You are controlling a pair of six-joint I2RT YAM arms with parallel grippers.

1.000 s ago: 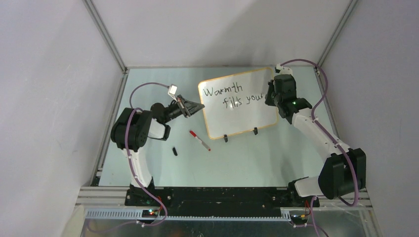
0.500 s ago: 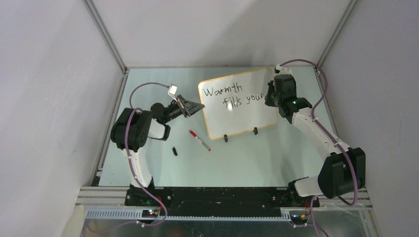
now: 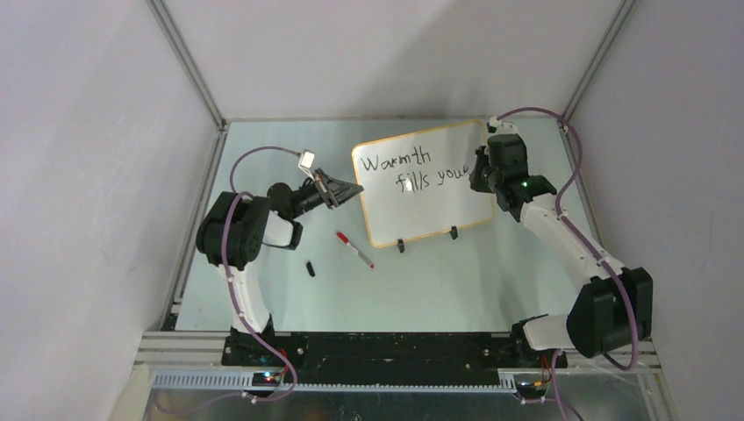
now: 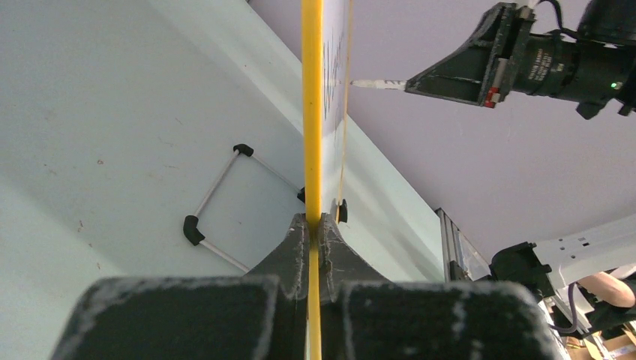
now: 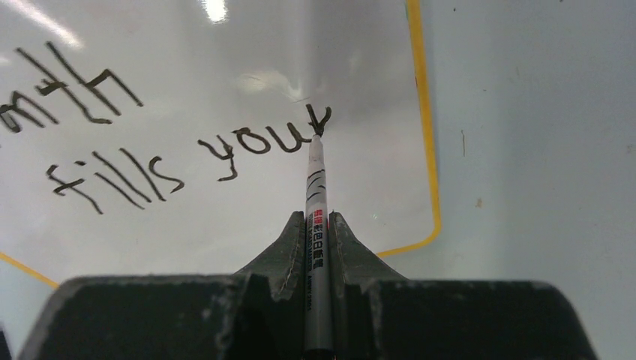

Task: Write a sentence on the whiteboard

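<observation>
Your right gripper (image 5: pixel 317 219) pinches the slim white marker (image 5: pixel 316 176), barrel running straight up the frame, tip on the last letter of the black handwritten sentence (image 5: pixel 225 157) at upper centre; bare glossy white whiteboard (image 5: pixel 187 232) lies lower left; your left gripper (image 4: pixel 315 225) clamps that board's edge

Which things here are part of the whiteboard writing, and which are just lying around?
In use: whiteboard, its edge clamped by the left gripper; the unfinished sentence; pen in the right gripper.
Lying about: red-capped marker; small black piece beside it.
</observation>
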